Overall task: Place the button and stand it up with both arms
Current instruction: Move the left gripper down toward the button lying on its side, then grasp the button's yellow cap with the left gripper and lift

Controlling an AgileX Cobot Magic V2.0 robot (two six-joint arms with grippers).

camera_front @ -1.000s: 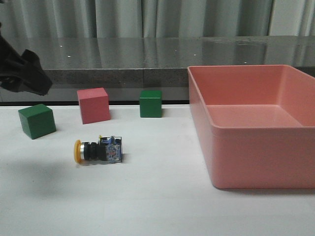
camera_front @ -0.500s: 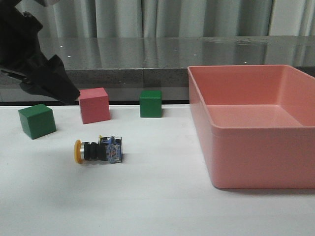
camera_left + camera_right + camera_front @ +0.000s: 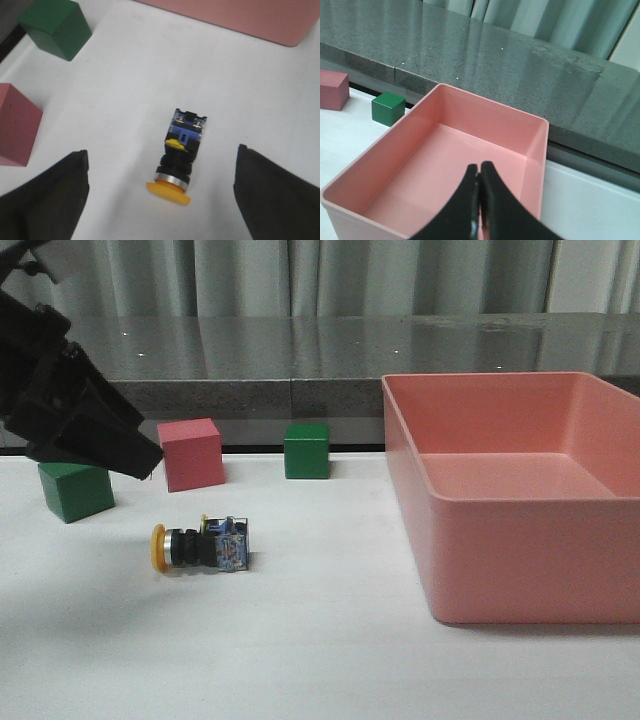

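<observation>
White bench (image 3: 330,660), plain and matte, with a dark speckled stone ledge (image 3: 330,345) running along the back and grey-green curtains (image 3: 300,275) hanging behind it.

The button (image 3: 200,547) lies on its side on the bench, yellow cap pointing to nine o'clock in the front view, bluish contact block at the three o'clock end. It touches nothing but the bench. At its twelve o'clock sits the pink cube (image 3: 190,453), a green cube (image 3: 306,450) at about one o'clock, another green cube (image 3: 76,490) at ten o'clock. The big pink bin (image 3: 520,490) stands well off at three o'clock.

The left claw (image 3: 95,435) hangs in at the left edge, above the bench, and its black bulk covers the top of the near green cube. From its wrist camera the two fingers (image 3: 45,200) are spread wide, with the button lying between them and clear of both; the fingertips are in view.

The right claw (image 3: 479,200) shows only in its own wrist view, fingers pressed together on nothing, hovering over the bin. The bin's right side is cut off by the front view's edge.
</observation>
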